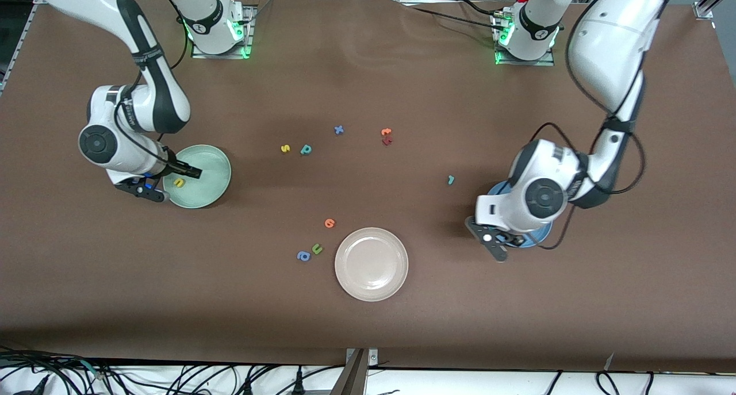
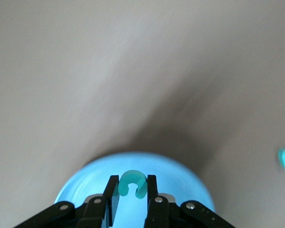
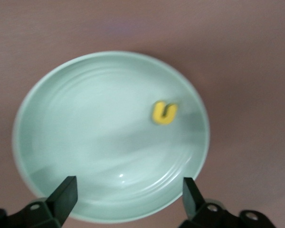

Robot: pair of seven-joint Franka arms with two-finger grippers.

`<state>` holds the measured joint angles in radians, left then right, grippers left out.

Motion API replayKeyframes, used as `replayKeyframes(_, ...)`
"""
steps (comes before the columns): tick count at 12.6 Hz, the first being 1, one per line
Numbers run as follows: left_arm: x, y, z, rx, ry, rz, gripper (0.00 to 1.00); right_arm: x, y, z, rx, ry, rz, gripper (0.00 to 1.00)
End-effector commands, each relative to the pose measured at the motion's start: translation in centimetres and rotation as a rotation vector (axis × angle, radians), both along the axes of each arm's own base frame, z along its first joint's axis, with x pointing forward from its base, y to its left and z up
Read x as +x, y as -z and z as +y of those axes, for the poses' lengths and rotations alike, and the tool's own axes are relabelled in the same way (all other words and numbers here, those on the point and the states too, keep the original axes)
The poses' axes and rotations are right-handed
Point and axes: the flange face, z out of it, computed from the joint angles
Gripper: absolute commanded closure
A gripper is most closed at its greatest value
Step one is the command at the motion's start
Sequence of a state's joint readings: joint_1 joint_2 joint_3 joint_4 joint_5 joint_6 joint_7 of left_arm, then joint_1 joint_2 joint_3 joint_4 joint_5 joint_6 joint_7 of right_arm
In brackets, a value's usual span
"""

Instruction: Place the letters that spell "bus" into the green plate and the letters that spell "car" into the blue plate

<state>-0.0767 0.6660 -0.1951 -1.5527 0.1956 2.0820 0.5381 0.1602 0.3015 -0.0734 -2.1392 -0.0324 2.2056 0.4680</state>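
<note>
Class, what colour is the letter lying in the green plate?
Yellow: the "u" in the green plate, clearest in the right wrist view.

Beige-white plate (image 1: 371, 264), blue "x" (image 1: 339, 130), orange and red letters (image 1: 386, 136), orange letter (image 1: 329, 223), olive-green "u" (image 1: 317, 248), blue "a" (image 1: 303, 256)

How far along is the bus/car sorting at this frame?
Done: the yellow u lies in the green plate, under the open right gripper. In hand: the left gripper holds the teal c over the blue plate. Left on the table: yellow s, teal b, teal r; no yellow a is visible.
</note>
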Motion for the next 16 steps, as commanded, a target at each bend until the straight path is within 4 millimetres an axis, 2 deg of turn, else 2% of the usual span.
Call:
replayKeyframes(1,-1.2,1.2,3.2,0.016,0.009,0.061,0.86,-1.3,-2.2,5.9,-0.01,0.088,0.001,0.0)
replayKeyframes(2,-1.6,1.9,3.2,0.021,-0.004,0.073,0.67,-1.8,-2.4,7.8,-0.017,0.13,-0.003,0.01)
replayKeyframes(3,-1.9,2.2,2.6,0.022,-0.003,0.078,0.27,-2.4,-2.5,10.5,-0.024,0.165,-0.007,0.01)
replayKeyframes(4,-1.8,2.1,2.5,0.023,-0.007,0.075,0.0,-3.2,-2.5,13.2,-0.03,0.205,-0.011,0.01)
replayKeyframes(5,-1.9,2.0,2.3,0.023,-0.007,0.074,0.0,-4.0,-2.3,15.5,-0.038,0.259,-0.018,0.01)
replayKeyframes(6,-2.2,1.6,0.9,0.011,-0.005,0.074,0.0,-4.6,-1.9,17.2,-0.042,0.309,-0.026,0.01)
replayKeyframes(9,-4.0,-0.3,-4.0,0.016,-0.191,0.085,0.0,-6.0,0.1,20.5,-0.042,0.433,-0.04,0.01)
replayKeyframes(10,-5.2,0.3,-5.4,0.03,-0.28,0.097,0.0,-6.7,0.7,21.5,-0.04,0.46,-0.041,0.01)
replayKeyframes(13,-7.8,1.3,-9.4,0.037,-0.464,0.097,0.0,-8.4,3.4,21.5,-0.03,0.5,-0.048,0.02)
replayKeyframes(14,-9.4,2.2,-10.5,0.035,-0.491,0.087,0.0,-9.1,4.3,21.2,-0.019,0.502,-0.061,0.02)
replayKeyframes(16,-12.1,4.0,-10.9,0.003,-0.513,0.046,0.0,-9.9,5.5,21.0,-0.013,0.519,-0.064,0.05)
